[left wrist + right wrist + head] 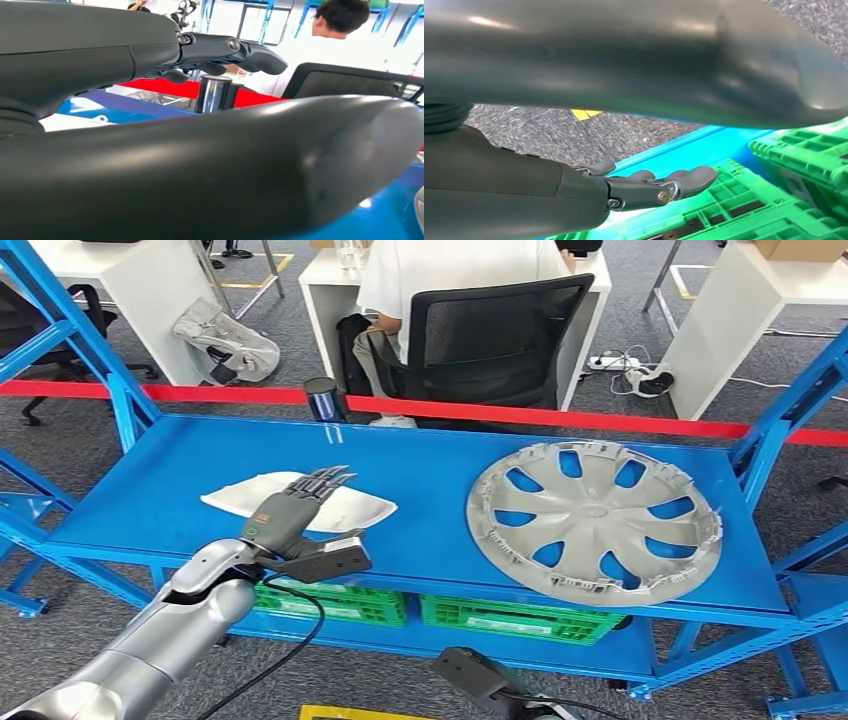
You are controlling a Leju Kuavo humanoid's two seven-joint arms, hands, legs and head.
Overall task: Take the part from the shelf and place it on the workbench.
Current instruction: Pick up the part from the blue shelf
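Note:
A flat white part (345, 505) lies on the blue shelf top (420, 530), left of centre. A large silver wheel cover (593, 517) lies on the right half of the same surface. My left hand (295, 515) reaches over the near edge and hovers over or rests on the white part, fingers stretched out flat and thumb (210, 170) apart at the shelf's front edge; it holds nothing. My right hand (644, 187) hangs low beside the green crates (784, 200) with its fingers extended and nothing in them.
Green crates (515, 620) sit on the lower level under the shelf top. A dark cylinder (323, 398) stands at the far edge by the red tape (560, 418). Behind it a person in white sits on a black chair (490, 340). Blue frame posts (775, 430) flank both ends.

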